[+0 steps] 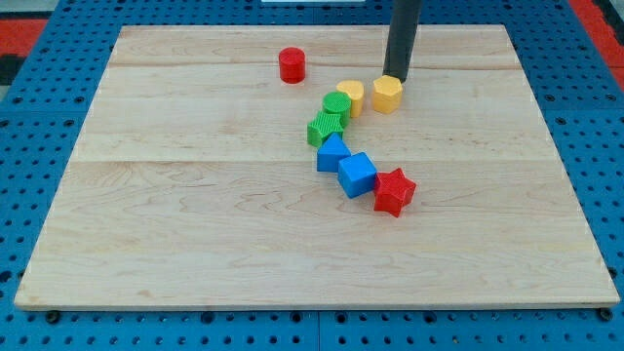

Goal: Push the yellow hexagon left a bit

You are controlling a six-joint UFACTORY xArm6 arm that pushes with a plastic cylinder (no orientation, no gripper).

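Note:
The yellow hexagon (387,95) sits on the wooden board (195,214) near the view's top centre. My tip (395,77) is at the hexagon's upper right edge, touching or nearly touching it. A yellow heart-shaped block (351,97) lies just to the hexagon's left, with a small gap between them.
A green round block (336,106) and a green block (325,128) lie left and below the yellow heart. Below them are a blue triangular block (332,153), a blue cube (357,175) and a red star (394,191). A red cylinder (292,65) stands apart at upper left.

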